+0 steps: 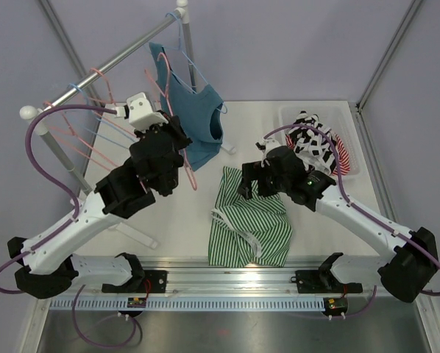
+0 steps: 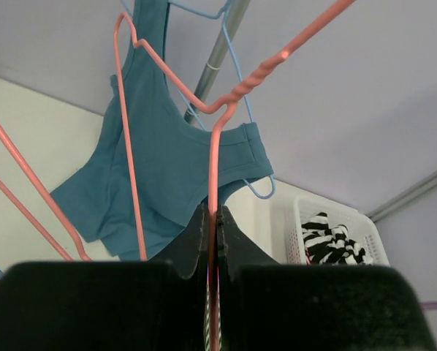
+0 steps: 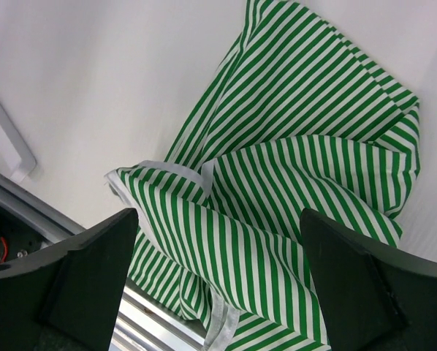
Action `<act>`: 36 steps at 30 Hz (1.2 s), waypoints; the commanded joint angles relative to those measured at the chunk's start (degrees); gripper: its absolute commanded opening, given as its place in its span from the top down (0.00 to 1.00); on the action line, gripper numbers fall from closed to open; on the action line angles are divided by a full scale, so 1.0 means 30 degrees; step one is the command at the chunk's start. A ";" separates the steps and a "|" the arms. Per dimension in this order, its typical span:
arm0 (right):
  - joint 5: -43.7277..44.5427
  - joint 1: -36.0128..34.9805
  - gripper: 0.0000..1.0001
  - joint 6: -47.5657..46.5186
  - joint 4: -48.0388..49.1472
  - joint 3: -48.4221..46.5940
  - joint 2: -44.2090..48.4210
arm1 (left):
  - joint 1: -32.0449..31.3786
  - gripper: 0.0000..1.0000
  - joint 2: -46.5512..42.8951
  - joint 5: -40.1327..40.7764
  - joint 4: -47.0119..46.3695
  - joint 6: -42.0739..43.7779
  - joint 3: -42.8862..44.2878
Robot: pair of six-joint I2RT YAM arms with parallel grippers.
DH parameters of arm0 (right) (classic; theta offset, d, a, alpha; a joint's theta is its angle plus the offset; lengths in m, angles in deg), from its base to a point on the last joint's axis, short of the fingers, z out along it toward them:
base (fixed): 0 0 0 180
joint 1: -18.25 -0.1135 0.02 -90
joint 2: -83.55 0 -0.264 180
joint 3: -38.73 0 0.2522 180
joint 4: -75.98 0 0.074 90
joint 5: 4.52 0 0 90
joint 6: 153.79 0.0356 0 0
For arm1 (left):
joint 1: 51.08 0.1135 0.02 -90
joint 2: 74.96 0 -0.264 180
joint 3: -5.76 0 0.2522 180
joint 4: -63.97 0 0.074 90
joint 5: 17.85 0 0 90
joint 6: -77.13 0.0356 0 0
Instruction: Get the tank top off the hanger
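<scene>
A green-and-white striped tank top (image 1: 249, 220) lies crumpled on the table, free of any hanger; it fills the right wrist view (image 3: 277, 183). My left gripper (image 1: 177, 156) is shut on the wire of a bare pink hanger (image 1: 190, 179), held raised by the rail; in the left wrist view the fingers (image 2: 213, 219) pinch the hanger (image 2: 213, 146) just below its twisted neck. My right gripper (image 1: 248, 176) is open and empty, just above the striped top's upper edge, jaws wide apart (image 3: 218, 241).
A teal tank top (image 1: 198, 110) hangs on a blue hanger (image 2: 255, 191) from the metal rail (image 1: 117, 59). Several pink hangers (image 1: 80, 125) hang on the rail at left. A white basket (image 1: 316, 109) with black-and-white striped clothes (image 1: 312, 140) stands at back right.
</scene>
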 commanded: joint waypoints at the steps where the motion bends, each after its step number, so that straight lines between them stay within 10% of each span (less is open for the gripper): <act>1: 0.1480 -0.0052 0.00 0.0086 0.0256 -0.1064 0.0612 | 0.1266 1.00 0.0446 0.0785 0.2622 -0.3190 0.2579; 19: -0.1684 -0.0111 0.01 -0.1554 0.0229 -0.0800 -0.0469 | 0.9150 1.00 0.2031 -0.4432 0.4381 -0.6970 0.2795; 28: 0.3471 -0.3185 0.01 -0.0917 -0.2937 -0.1857 -0.4542 | 0.9414 0.99 0.1475 -0.5459 0.3854 -0.8114 0.1147; 33: 0.3443 -0.3977 0.00 0.0728 -0.2441 -0.0685 -0.7148 | 0.9414 0.31 0.0948 -0.6249 0.3650 -0.7822 0.1177; 36: 0.3471 -0.4416 0.01 0.1022 -0.2264 -0.0800 -0.8935 | 0.9414 0.20 0.0537 -0.7447 0.3386 -0.7414 0.1408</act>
